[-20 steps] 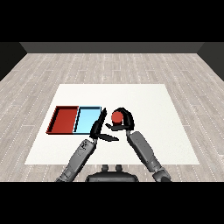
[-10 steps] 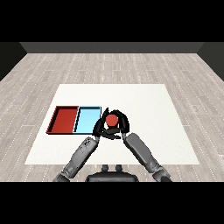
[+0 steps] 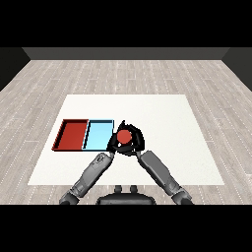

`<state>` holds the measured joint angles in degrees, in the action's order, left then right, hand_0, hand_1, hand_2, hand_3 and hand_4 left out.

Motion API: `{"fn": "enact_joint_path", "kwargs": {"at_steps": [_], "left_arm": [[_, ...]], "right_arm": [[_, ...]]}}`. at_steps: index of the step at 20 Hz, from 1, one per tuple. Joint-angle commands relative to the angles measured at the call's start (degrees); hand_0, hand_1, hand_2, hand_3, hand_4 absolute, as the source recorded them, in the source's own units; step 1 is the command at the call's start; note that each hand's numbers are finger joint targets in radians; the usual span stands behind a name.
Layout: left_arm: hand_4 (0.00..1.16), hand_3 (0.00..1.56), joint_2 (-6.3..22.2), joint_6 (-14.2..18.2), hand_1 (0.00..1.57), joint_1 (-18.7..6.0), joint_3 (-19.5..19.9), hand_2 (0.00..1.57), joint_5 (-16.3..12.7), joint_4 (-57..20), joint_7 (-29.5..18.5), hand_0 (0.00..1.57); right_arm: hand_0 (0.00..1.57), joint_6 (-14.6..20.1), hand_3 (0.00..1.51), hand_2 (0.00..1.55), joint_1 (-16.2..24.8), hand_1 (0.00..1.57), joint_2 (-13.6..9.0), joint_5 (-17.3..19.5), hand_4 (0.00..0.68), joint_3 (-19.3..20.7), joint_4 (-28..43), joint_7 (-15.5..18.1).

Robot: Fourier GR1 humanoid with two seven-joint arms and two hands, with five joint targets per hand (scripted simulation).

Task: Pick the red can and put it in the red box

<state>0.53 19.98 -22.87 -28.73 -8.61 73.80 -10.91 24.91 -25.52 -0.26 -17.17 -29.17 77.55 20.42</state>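
A: Item one, red can (image 3: 123, 136). Location?

B: Held above the white table (image 3: 162, 118), just off the near right corner of the light blue tray (image 3: 98, 135). Only its round red top shows clearly; judged upright, long axis vertical.

A: Holder?

B: Right hand (image 3: 136, 142), fingers curled round the can from the right and far side. Entry: clamped on the can.

A: Item two, left hand (image 3: 112, 144).

B: Right beside the can on its left, dark fingers overlapping those of the right hand. Whether they are spread or curled, I cannot tell; whether they touch the can, likewise.

A: Item three, red tray (image 3: 73, 135).

B: Leftmost of the pair, touching the light blue tray along one side. Nothing visible in it.

A: Bearing from can to target?

B: Straight left, and slightly away from the robot. The light blue tray lies between, so my judgement is that the carry must pass fully across it before release. The right hand passes the can to the left hand, which carries it there.
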Motion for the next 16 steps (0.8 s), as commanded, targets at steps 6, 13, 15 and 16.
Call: {"fn": "enact_joint_path", "kwargs": {"at_steps": [6,13,15,16], "left_arm": [[0.69,0.25,-0.47,7.45,0.73,-2.67,-1.66,0.76,4.07,2.50,5.71,0.73],[1.02,1.46,-0.43,8.89,1.57,-1.80,-3.80,1.54,2.25,-0.52,5.91,1.57],[0.95,1.39,-0.41,10.03,1.57,-1.49,-3.91,1.50,1.75,-0.15,5.65,1.57],[0.89,1.33,-0.41,11.06,1.57,-1.77,-3.34,1.47,3.56,-0.86,5.77,1.57]], "right_arm": [[1.52,4.13,1.40,1.46,-4.16,1.52,0.22,-1.06,0.516,-4.38,0.94,-3.02],[1.46,1.72,1.39,1.44,-5.19,1.46,0.20,-5.67,0.555,-2.86,-3.40,2.83],[1.47,0.13,1.39,1.44,-5.21,1.47,0.19,-5.90,0.559,-2.66,-3.96,3.18],[1.47,1.62,1.39,1.44,-3.65,1.47,0.19,-4.24,0.557,-3.51,-0.96,2.08]]}}
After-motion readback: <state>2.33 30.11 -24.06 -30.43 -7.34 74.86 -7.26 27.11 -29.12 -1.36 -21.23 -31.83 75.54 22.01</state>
